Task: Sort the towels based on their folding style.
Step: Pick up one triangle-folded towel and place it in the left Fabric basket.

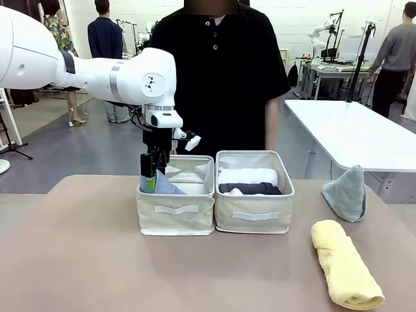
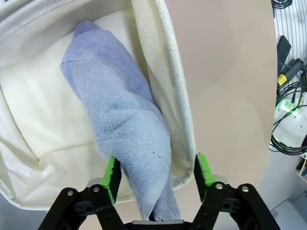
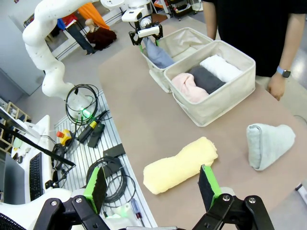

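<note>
My left gripper (image 1: 151,179) (image 2: 157,175) hangs over the near-left corner of the left cream bin (image 1: 175,218), jaws open. The light blue cone towel (image 2: 120,115) (image 1: 166,185) lies in that bin against its wall (image 2: 165,72), its tip between my fingers. In the right bin (image 1: 253,218) lie white (image 1: 247,175), dark grey (image 1: 250,188) and pink (image 3: 187,86) rolled towels. A yellow rolled towel (image 1: 344,263) (image 3: 180,165) and a grey-teal cone towel (image 1: 346,194) (image 3: 268,143) rest on the table at right. My right gripper (image 3: 153,187) hovers open, high off to the side of the yellow roll.
A person in black stands right behind the two bins, one hand (image 3: 276,86) hanging at the table's far edge. A white table (image 1: 351,130) stands behind at right. Cables and a keyboard lie on white surfaces beside the table in the right wrist view.
</note>
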Motion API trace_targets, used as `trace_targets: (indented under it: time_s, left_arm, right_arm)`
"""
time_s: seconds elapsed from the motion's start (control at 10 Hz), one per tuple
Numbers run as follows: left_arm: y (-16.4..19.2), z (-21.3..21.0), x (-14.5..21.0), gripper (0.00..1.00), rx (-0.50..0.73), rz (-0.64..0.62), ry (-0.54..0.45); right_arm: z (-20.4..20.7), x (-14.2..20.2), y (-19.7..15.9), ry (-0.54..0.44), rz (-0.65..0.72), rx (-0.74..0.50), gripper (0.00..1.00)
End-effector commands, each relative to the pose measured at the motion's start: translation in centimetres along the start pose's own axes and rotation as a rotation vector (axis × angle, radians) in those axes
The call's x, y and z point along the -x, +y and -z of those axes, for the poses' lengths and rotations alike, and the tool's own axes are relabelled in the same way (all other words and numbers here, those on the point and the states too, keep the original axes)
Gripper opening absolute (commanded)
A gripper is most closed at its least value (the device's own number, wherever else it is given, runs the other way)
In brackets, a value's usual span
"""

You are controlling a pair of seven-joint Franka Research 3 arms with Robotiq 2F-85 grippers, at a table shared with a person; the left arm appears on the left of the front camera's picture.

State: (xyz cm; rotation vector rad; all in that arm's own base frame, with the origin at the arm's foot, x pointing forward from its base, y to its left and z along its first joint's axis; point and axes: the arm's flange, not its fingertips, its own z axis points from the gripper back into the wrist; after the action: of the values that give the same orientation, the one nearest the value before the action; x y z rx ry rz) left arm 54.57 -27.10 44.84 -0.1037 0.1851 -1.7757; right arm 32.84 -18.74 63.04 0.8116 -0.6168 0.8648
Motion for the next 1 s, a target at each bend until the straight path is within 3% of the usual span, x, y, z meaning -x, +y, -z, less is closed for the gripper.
trace_targets:
  time_s: [0.0,0.2,0.4,0.6,0.7,0.9]
  left_arm:
    - [-0.3,0.4,0.1,1.00,-0.002,0.012,-0.035]
    - [-0.8,-1.0,0.7,1.00,-0.048,0.010,-0.059]
    - [-5.2,-9.2,5.5,1.00,-0.272,-0.009,-0.153]
    - [-10.9,-13.8,12.3,1.00,-0.393,-0.056,-0.200]
    - [-13.1,-14.1,16.2,1.00,-0.420,-0.122,-0.207]
    - [-15.6,-13.0,20.6,1.00,-0.397,-0.190,-0.314]
  right_arm:
    - [0.0,-0.1,0.0,-0.018,-0.016,-0.010,1.00]
    - [0.0,-0.1,0.0,-0.018,-0.016,-0.010,1.00]
    - [0.0,-0.1,0.0,-0.018,-0.016,-0.010,1.00]
    - [0.0,-0.1,0.0,-0.018,-0.016,-0.010,1.00]
    - [0.0,-0.1,0.0,-0.018,-0.016,-0.010,1.00]
    - [0.0,-0.1,0.0,-0.018,-0.016,-0.010,1.00]
